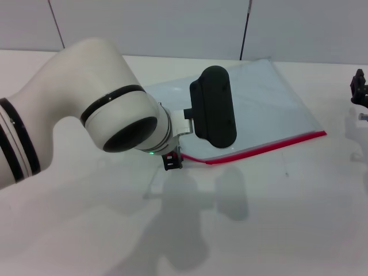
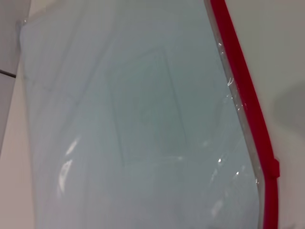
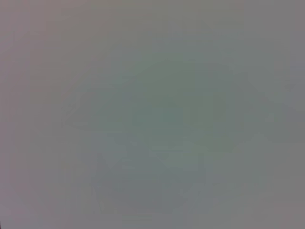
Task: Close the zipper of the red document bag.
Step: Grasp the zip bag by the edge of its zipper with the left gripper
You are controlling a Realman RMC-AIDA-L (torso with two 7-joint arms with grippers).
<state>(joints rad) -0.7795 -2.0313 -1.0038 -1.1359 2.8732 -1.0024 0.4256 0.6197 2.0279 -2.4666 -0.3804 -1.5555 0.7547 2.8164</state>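
Note:
The red document bag (image 1: 270, 100) lies flat on the white table, a translucent pale blue pouch. Its red zipper (image 1: 264, 147) runs along the edge nearest me. My left arm reaches across from the left. My left gripper (image 1: 172, 160) is down at the zipper's left end, mostly hidden under the wrist and its black camera housing. The left wrist view is filled by the bag (image 2: 133, 124), with the zipper (image 2: 245, 100) along one side and a small red bump (image 2: 275, 167) on it. My right gripper (image 1: 359, 87) sits at the table's far right, away from the bag.
The white table (image 1: 276, 218) stretches in front of the bag. A pale wall with dark seams stands behind it. The right wrist view shows only a plain grey surface.

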